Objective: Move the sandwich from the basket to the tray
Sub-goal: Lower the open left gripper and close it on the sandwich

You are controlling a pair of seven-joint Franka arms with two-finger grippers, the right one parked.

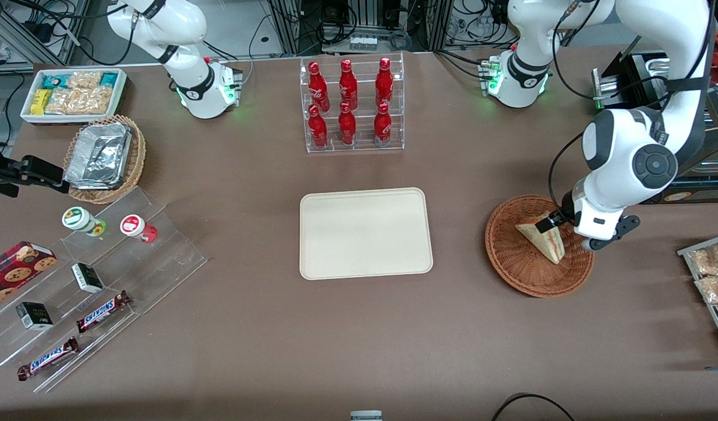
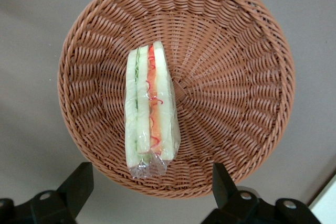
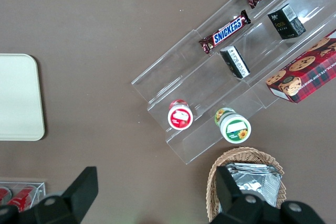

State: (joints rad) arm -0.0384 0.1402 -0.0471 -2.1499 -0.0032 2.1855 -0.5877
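A brown surface seen from the front, with the working arm reaching down over a round reddish-brown woven basket toward that arm's end. The sandwich, a pale triangular wedge in clear wrap, lies inside the basket, about in its middle in the front view. The wrist camera looks straight down on it and shows its red and green filling layers on edge.

The hand hangs above the basket with its two dark fingers spread wide apart, one either side of the wedge's wrapped end and touching nothing. It is released and holds nothing. From the front, one dark fingertip shows just at the sandwich's upper edge; whether it touches cannot be told.

The cream-beige rectangular tray lies flat mid-surface, well apart from the basket at about its 9 o'clock, and carries nothing.

Judged from this, the task is at an early stage: the approach over the basket looks made, but the grasp is not yet done. Left to do are lowering and closing on the wedge, lifting it clear of the rim, carrying it across to the tray, and setting it down there.
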